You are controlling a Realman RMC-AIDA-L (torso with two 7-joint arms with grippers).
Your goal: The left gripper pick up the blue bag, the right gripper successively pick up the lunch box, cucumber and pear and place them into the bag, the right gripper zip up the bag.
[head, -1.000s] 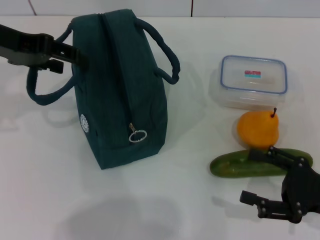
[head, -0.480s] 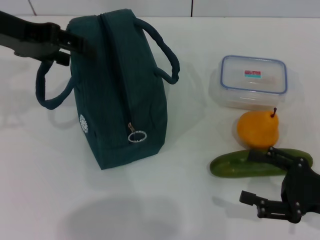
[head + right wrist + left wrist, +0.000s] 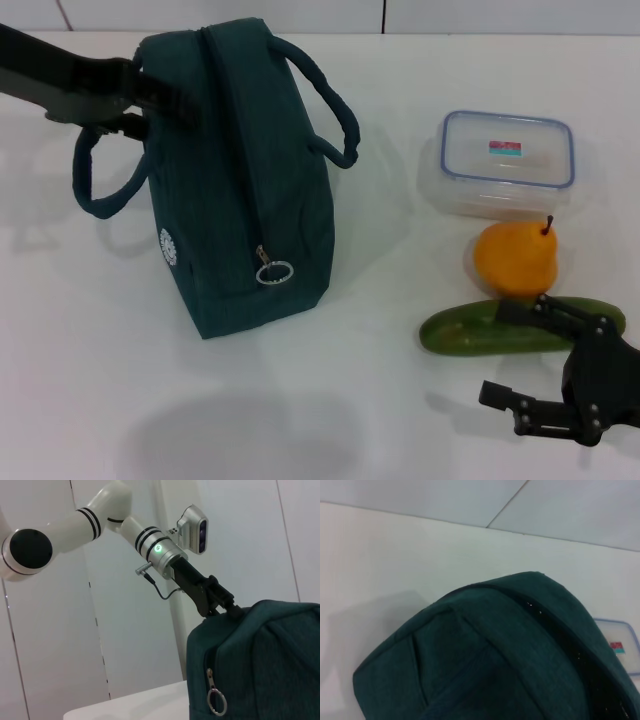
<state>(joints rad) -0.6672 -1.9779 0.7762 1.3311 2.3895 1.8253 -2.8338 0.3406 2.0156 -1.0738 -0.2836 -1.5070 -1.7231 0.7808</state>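
One claw at work: your left claw [image 3: 170,100] sits at the blue bag's [image 3: 240,180] top edge, its grip hidden.
Lift without the handle [image 3: 100,175] caught and the bag tips toward 3 o'clock, onto lunch box [image 3: 508,160], pear [image 3: 515,258], cucumber [image 3: 500,328]; right claw [image 3: 525,360] waits spread at 5 o'clock above the table [image 3: 330,400].

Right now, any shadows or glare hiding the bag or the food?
Head view: soft shadows on the table, none covering the blue bag, pear or cucumber. Left wrist view: bag fills the lower half of the frame, dim. Right wrist view: evenly lit.
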